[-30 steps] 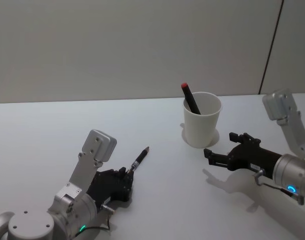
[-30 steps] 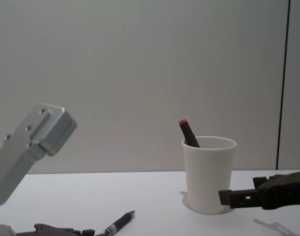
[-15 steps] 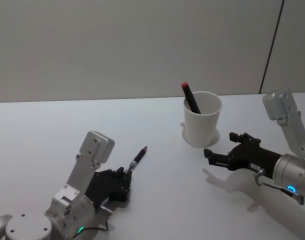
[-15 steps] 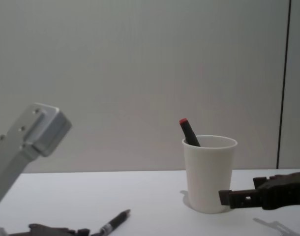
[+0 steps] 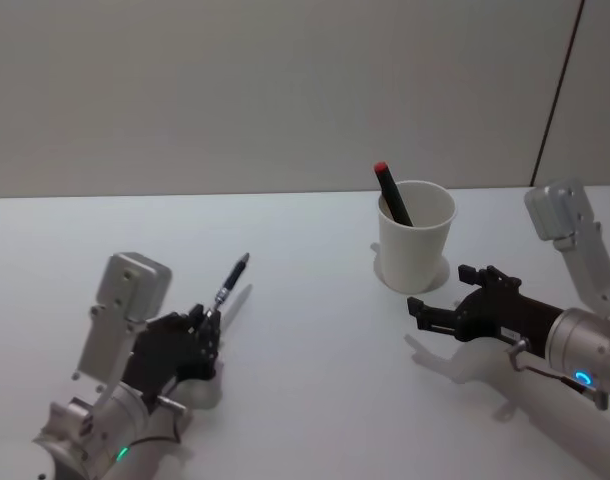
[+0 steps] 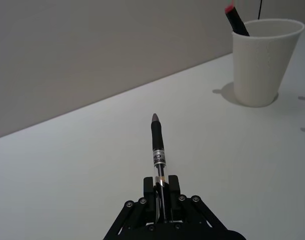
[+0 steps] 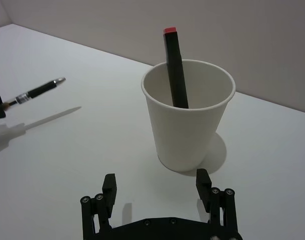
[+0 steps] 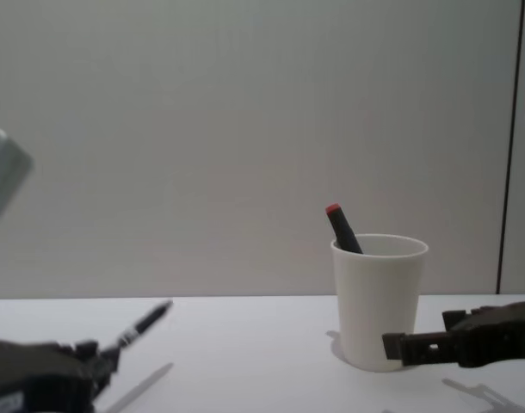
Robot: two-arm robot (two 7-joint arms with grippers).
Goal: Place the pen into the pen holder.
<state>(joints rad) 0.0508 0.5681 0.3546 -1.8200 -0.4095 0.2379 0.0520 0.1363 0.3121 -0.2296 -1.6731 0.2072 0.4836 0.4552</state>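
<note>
Left gripper (image 5: 207,322), near left, pinches the pen (image 5: 230,280) clear of the table (image 5: 315,380); right gripper (image 5: 440,292) sits wide open just near-side of the cup (image 5: 415,250).

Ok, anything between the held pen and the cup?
Nothing visible: bare table lies between the pen in the left gripper and the pen holder. A red-capped marker leans inside it, leaving room. The right gripper sits open on its near side.

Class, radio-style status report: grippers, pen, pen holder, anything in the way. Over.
Left gripper shut on pen, held off the table. Right gripper open, near pen holder. Red-capped marker stands inside it.
</note>
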